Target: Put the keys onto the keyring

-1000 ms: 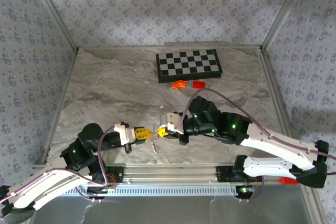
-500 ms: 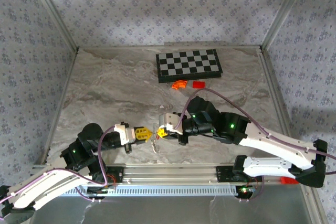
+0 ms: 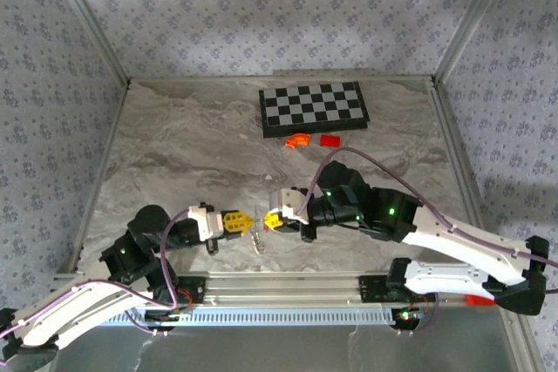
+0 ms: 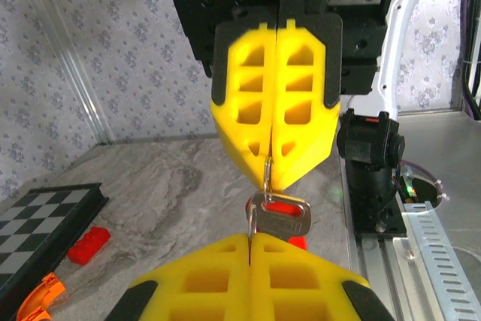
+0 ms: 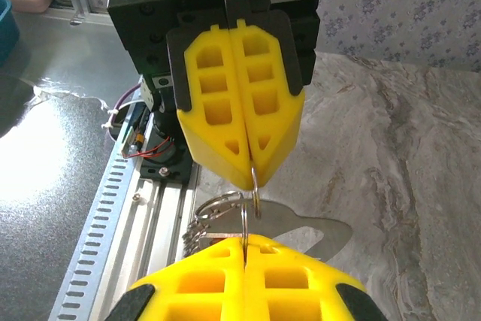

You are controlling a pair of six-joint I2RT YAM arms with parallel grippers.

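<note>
Left tool (image 3: 248, 220) and right tool (image 3: 268, 219) meet tip to tip over the near centre of the desk (image 3: 174, 154). Each is clenched on the thin wire of the keyring (image 5: 201, 225). The keys (image 4: 279, 216), red with a silvery head, hang just beside the tips, between the two tools.

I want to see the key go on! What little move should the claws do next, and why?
Probably the left claw should ease the key further along the keyring: it and the right claw are both shut on that ring, the key hanging between them.
</note>
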